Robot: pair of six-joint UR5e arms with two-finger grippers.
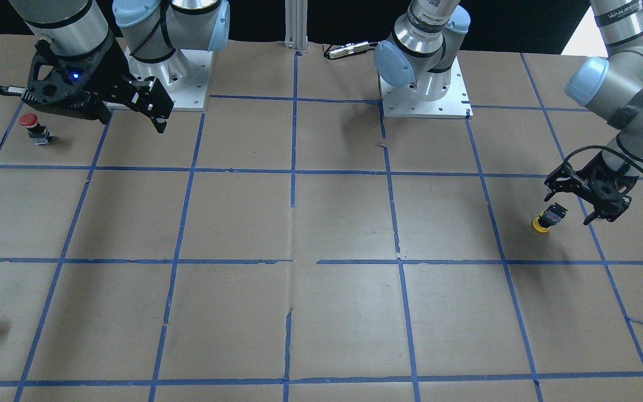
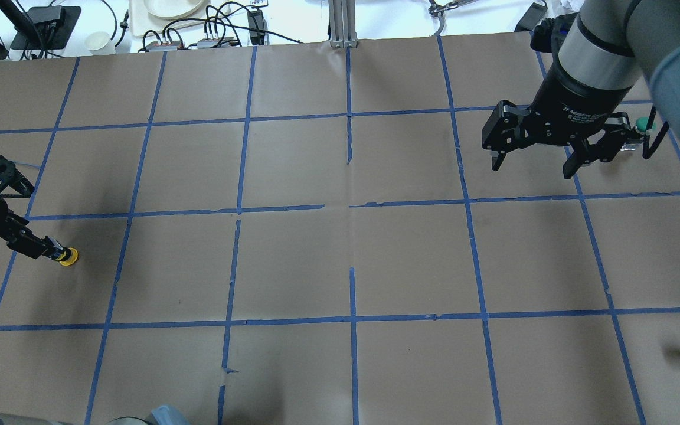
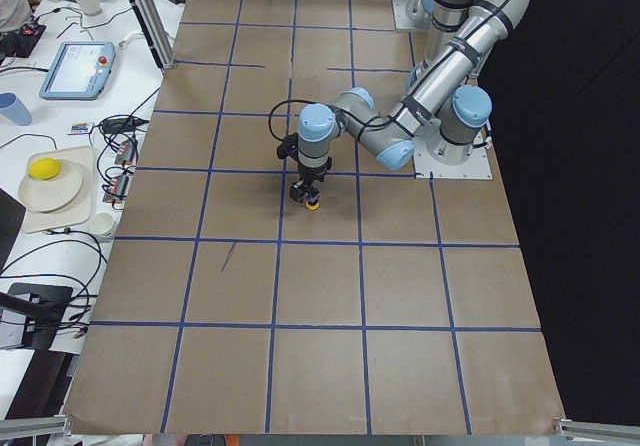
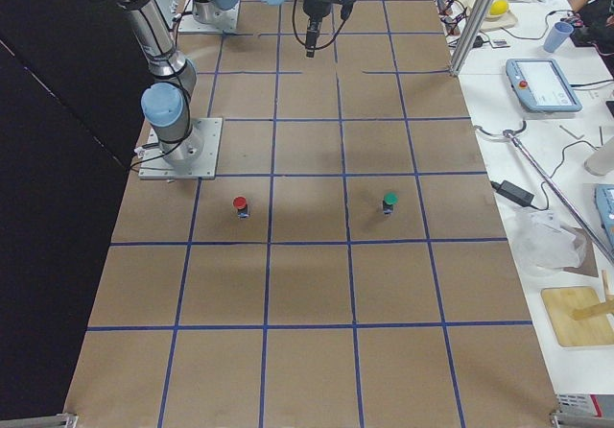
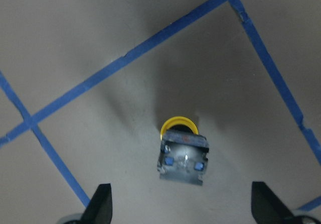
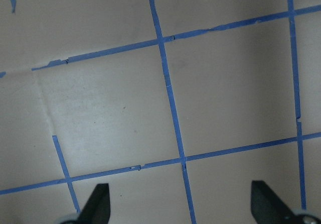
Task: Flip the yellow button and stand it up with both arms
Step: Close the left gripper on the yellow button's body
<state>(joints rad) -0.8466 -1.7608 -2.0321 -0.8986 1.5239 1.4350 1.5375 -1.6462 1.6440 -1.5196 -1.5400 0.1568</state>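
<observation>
While the yellow button (image 5: 183, 153) rests cap-down on the bench (image 5: 75, 33), grey base uppermost, it is framed by the left end effector (image 5: 183, 206). The fingers (image 5: 100, 204) stand wide apart and nothing is clamped. A gap is seen on each side of the base in the wrist view. From overhead one finger overlaps the button, so contact there cannot be ruled out.

Nearest risk: the button is balanced on a round cap, judged an unstable footing. If the fingers close off-centre, the base would likely be struck by one finger first and toppled or rolled away. The base also looks slightly skewed to the finger line, so it could be twisted rather than gripped on its flat faces. A grasp taken low on the cap rim is judged likely to slip.

Further out: the button sits at the robot's far-left part of the bench. The right end effector (image 2: 532, 168), fingers likewise apart and empty, hangs well apart from it on the opposite side. A two-arm flip therefore calls for a long carry or reach. A loose grip could let the button drop in transit, and a handover in mid-air could be misaligned.

Farthest: a green button (image 2: 644, 124) sits just beside the right end effector in the overhead view. A red button (image 1: 30, 127) stands near that arm as well. Either could be clipped as the arm moves, or the red one taken by mistake for its shape.
</observation>
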